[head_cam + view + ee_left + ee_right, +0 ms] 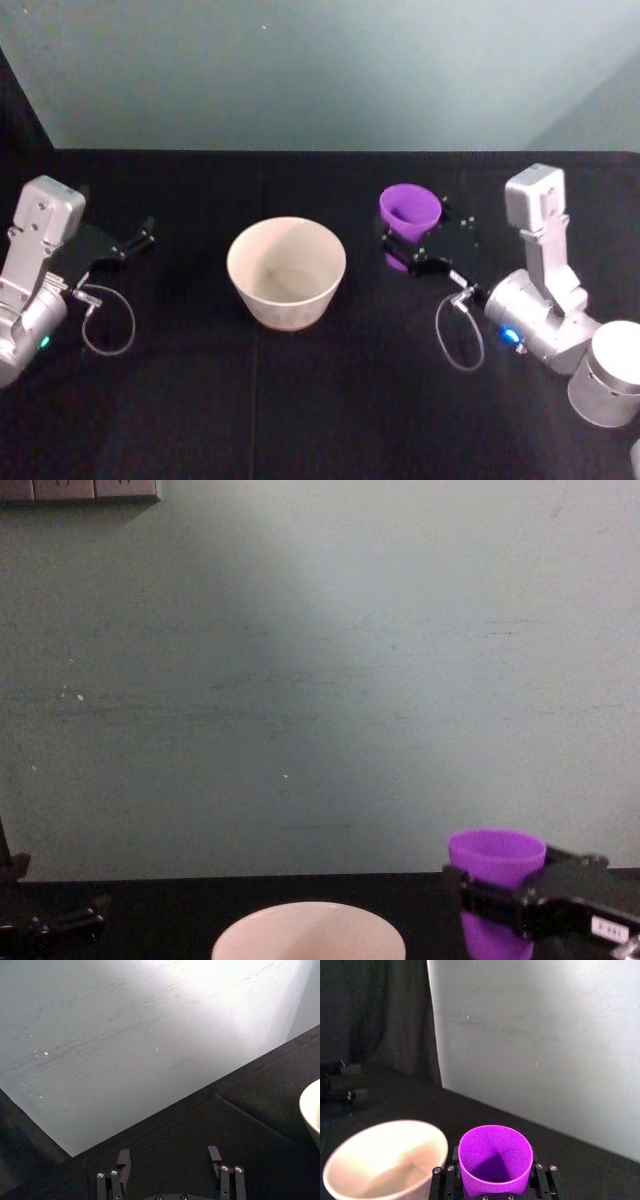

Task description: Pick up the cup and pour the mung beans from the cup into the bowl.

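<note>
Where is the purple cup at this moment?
In the head view the cup stands upright on the robot's right, gripped in the right claw, just right of the white bowl and apart from it.

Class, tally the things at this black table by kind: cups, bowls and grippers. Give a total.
purple cup: 1
cream bowl: 1
grippers: 2, left gripper open, right gripper shut on the purple cup
total: 4

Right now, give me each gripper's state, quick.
Left gripper: open, holding nothing.
Right gripper: shut on the cup, to the right of the bowl.
</note>
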You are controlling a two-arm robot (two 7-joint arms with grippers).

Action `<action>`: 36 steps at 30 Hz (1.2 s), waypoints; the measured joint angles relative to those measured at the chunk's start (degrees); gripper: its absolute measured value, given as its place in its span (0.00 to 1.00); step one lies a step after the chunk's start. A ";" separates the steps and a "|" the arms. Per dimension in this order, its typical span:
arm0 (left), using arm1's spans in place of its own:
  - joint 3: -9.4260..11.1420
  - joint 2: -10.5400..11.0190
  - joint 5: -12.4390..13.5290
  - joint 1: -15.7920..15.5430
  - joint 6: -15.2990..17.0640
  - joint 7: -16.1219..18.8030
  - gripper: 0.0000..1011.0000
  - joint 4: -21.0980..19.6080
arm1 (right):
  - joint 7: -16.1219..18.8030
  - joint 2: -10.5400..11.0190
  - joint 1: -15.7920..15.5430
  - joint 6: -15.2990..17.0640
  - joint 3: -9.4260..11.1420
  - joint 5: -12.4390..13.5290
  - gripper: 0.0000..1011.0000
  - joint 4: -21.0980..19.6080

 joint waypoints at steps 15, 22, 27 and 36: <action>0.00 0.00 0.00 0.00 0.00 0.00 0.99 0.00 | -1.42 0.16 -2.46 -0.30 1.97 0.23 0.72 -4.63; 0.00 0.00 0.00 0.00 0.00 0.00 0.99 0.00 | -1.37 0.19 -2.36 -0.30 1.87 0.26 0.72 -4.55; 0.00 0.00 0.00 0.00 0.00 0.00 0.99 0.00 | -1.34 0.21 -2.31 -0.29 1.83 0.29 0.72 -4.52; 0.00 0.00 0.00 0.00 0.00 0.00 0.99 0.00 | -1.30 0.25 -2.28 -0.26 1.78 0.31 0.72 -4.45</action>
